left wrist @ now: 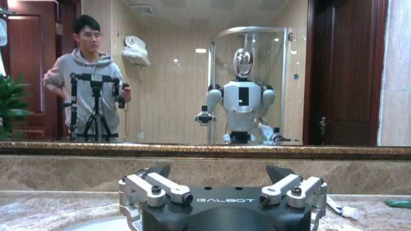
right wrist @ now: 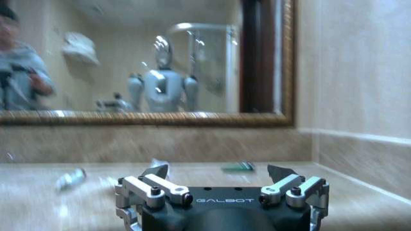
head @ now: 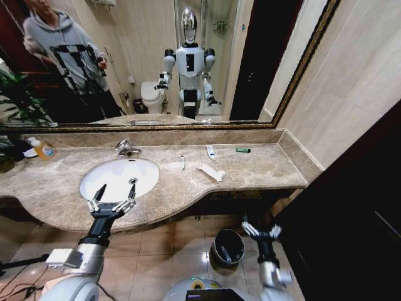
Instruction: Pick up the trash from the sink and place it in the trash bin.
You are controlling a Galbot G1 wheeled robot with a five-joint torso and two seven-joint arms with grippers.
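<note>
The brown countertop (head: 250, 169) fills the middle of the head view. Left gripper (head: 116, 191) hangs spread over the sink (head: 119, 177). Right gripper (head: 262, 231), spread too, could bump the trash bin (head: 227, 246).

Beyond the black-and-silver left gripper (head: 116, 190) lies the glossy white oval basin (head: 119, 177), set in mottled brown-beige marble countertop (head: 263, 169). Farther off lie a flat white wrapper (head: 211, 172) and a small green tube (head: 243, 150). Beside the black-and-silver right gripper (head: 261, 231) stands the dark round bin with shiny metal rim (head: 228, 246).
</note>
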